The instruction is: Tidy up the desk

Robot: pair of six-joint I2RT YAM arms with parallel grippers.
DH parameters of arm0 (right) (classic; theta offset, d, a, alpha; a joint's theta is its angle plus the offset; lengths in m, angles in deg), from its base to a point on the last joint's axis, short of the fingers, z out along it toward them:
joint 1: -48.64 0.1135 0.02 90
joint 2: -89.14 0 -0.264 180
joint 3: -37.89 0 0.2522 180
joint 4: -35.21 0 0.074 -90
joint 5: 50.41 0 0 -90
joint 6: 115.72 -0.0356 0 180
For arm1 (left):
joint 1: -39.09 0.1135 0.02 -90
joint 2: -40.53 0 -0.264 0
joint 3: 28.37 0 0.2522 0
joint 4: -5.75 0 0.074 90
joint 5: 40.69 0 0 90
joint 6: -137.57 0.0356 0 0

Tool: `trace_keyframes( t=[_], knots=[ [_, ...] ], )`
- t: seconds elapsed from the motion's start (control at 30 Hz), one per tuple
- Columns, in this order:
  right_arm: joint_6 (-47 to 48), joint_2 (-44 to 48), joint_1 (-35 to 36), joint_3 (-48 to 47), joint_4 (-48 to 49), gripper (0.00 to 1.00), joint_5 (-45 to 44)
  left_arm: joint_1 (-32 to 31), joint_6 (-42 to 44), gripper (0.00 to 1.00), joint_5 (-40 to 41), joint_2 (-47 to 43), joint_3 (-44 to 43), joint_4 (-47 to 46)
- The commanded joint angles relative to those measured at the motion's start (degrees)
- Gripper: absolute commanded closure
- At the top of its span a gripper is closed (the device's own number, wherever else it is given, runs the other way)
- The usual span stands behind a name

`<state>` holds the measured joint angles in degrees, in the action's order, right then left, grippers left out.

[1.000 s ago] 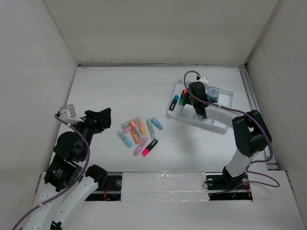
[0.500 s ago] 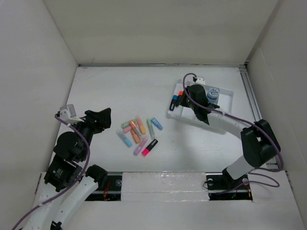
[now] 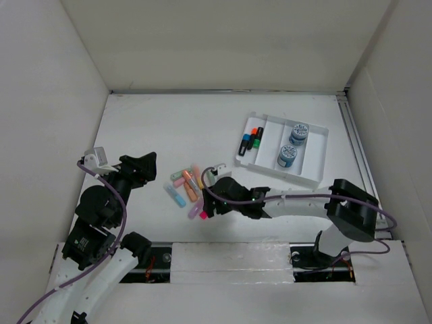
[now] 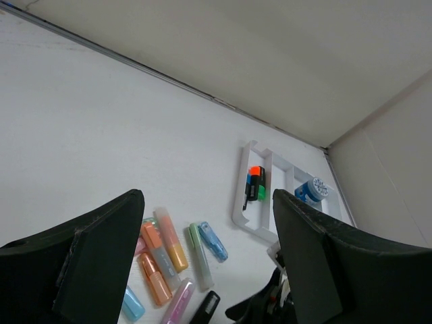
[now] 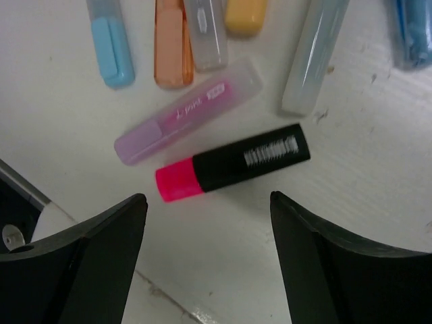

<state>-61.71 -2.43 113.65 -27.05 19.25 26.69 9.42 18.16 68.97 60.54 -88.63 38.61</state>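
Observation:
On the white desk (image 3: 162,128) lies a cluster of several highlighters (image 3: 191,187). My right gripper (image 3: 213,204) hovers open and empty over its near end. In the right wrist view the gripper (image 5: 208,202) stands just near of a black highlighter with a pink cap (image 5: 233,162), its jaws wide on either side. A pale purple highlighter (image 5: 189,118) lies beside it. My left gripper (image 3: 138,165) is open and empty, raised left of the cluster. Its view (image 4: 208,202) shows the highlighters (image 4: 169,253) below.
A white compartment tray (image 3: 277,173) at the back right holds three black-bodied highlighters (image 3: 251,140) and two round blue containers (image 3: 299,133). A metal rail (image 3: 352,135) runs along the desk's right side. The desk's near edge (image 5: 40,202) is close to my right gripper.
My right arm has left the tray and swung forward and left, down to the near end of the highlighter cluster. The left arm has not moved.

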Motion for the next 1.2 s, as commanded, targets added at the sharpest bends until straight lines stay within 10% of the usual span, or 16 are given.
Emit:
trace_keyframes(
  t=[0.0,0.5,0.93,1.17],
  knots=[
    [-6.8,-0.4,3.5,1.1,-2.7,0.2,-3.5,-0.1,0.7,0.27,-0.6,-0.5,0.4,-2.2],
    [-6.4,-13.1,4.2,-9.7,-3.6,0.17,-10.9,-0.1,0.8,0.27,-0.7,-0.6,0.4,-2.3],
    [-7.6,-15.8,4.2,-13.2,-17.7,0.49,-22.7,-0.1,0.8,0.27,-0.9,0.1,0.4,-2.6],
    [-6.3,-13.5,4.2,-10.5,-14.9,0.37,-20.6,-0.1,0.8,0.27,-1.0,0.4,0.4,-2.7]
  ],
)
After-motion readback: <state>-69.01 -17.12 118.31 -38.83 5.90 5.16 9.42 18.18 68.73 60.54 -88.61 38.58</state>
